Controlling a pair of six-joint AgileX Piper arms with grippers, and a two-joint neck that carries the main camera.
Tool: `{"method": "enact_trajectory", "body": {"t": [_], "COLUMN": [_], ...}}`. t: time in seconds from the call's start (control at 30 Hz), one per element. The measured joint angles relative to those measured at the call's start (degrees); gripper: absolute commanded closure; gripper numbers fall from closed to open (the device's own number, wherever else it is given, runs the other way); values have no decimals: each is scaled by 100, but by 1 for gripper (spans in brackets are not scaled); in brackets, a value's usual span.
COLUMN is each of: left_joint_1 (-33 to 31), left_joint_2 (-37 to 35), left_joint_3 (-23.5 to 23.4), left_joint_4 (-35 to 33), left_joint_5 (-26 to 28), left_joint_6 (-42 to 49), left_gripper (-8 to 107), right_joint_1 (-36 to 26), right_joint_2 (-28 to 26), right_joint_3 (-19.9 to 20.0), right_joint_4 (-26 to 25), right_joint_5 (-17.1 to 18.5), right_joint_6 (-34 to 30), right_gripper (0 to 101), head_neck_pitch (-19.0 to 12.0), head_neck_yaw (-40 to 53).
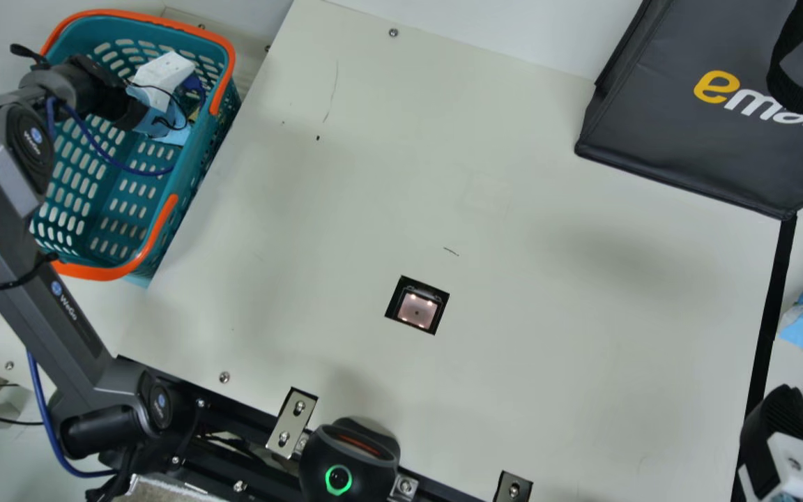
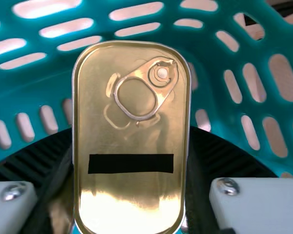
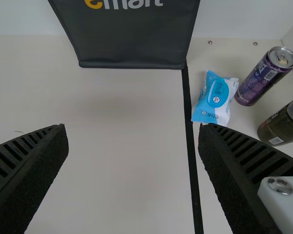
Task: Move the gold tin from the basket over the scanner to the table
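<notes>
Where the tin (image 2: 131, 131) overlaps it, left pincer (image 1: 163, 72) hides.

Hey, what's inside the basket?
The gold tin is inside the basket, between the left gripper's fingers. The left arm covers part of the basket, so what is beneath it can't be seen.

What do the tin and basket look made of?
The tin looks like thin metal with a glossy gold finish: it throws bright glare and has a pull ring. The basket seems moulded plastic, smooth teal, judging by its even, rounded slots.
</notes>
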Motion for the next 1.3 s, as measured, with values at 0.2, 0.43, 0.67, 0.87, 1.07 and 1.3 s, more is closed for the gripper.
{"method": "enact_trajectory", "body": {"t": [0.2, 0.43, 0.67, 0.87, 1.07, 1.3], "left_joint_1": [75, 203, 296, 306, 198, -132], "left_joint_2": [-326, -970, -1791, -2476, -3156, -4019], "left_joint_3": [272, 824, 1421, 1689, 1808, 1808], "left_joint_4": [40, 348, 1017, 1737, 2521, 2853], "left_joint_5": [-215, -548, -610, -396, -270, 215], "left_joint_6": [-464, -1407, -2845, -4312, -5732, -6948], "left_gripper": [107, 107, 107, 107, 107, 107], "right_joint_1": [0, 0, 0, 0, 0, 0], "right_joint_2": [0, 0, 0, 0, 0, 0], "right_joint_3": [0, 0, 0, 0, 0, 0], "right_joint_4": [0, 0, 0, 0, 0, 0], "right_joint_5": [0, 0, 0, 0, -7, -7], "right_joint_6": [0, 0, 0, 0, 0, 0], "right_gripper": [6, 6, 6, 6, 6, 6], "head_neck_pitch": [9, 0, 0, 9, 9, 9], "head_neck_yaw": [0, 0, 0, 0, 0, 0]}}
